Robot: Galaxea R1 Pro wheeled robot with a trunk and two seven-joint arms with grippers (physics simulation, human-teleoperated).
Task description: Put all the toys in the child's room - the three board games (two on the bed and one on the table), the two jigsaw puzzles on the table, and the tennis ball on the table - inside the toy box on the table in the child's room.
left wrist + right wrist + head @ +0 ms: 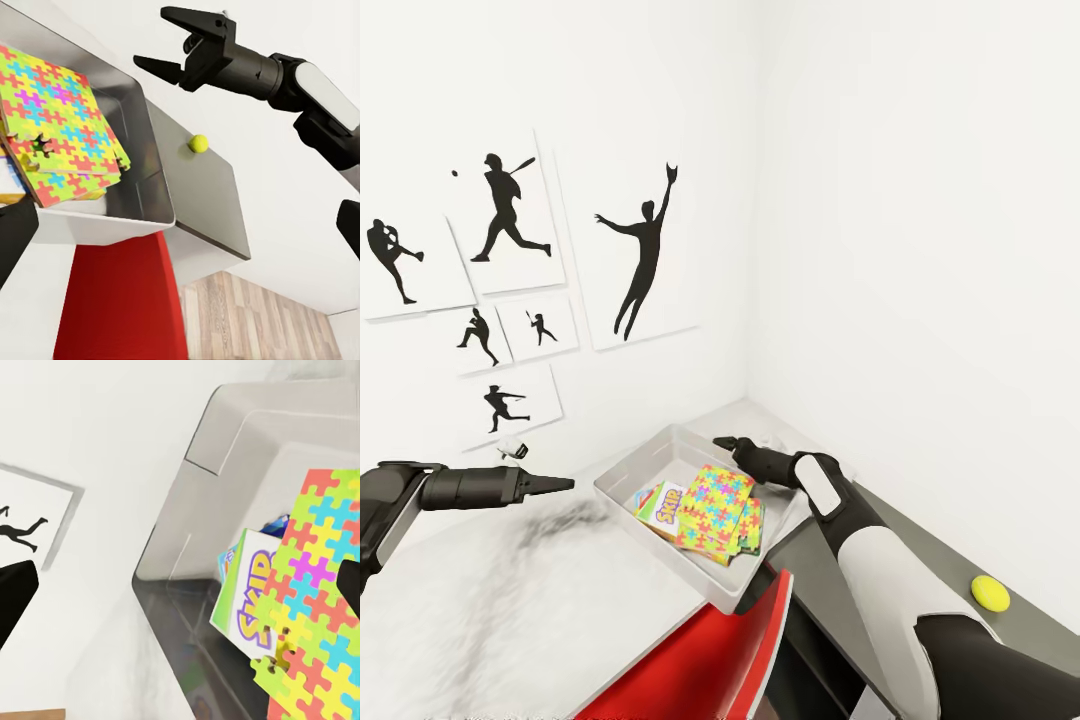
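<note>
Puzzles [716, 506] multicoloured, stacked in grey toy box [628, 474], ball [990, 593] yellow-green.

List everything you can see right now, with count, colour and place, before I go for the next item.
Light grey shallow toy box: one, on the table by the corner.
Multicolour jigsaw puzzle sheets: at least one visible, inside the box, on top.
Printed board game box: at least one, under the sheets.
Yellow-green tennis ball: one, on the grey table, outside the box.
Red chair: one, before the table.
Black silhouette pictures: six, on the wall.
Left claw: beside the box.
Right claw: open, above the box.
</note>
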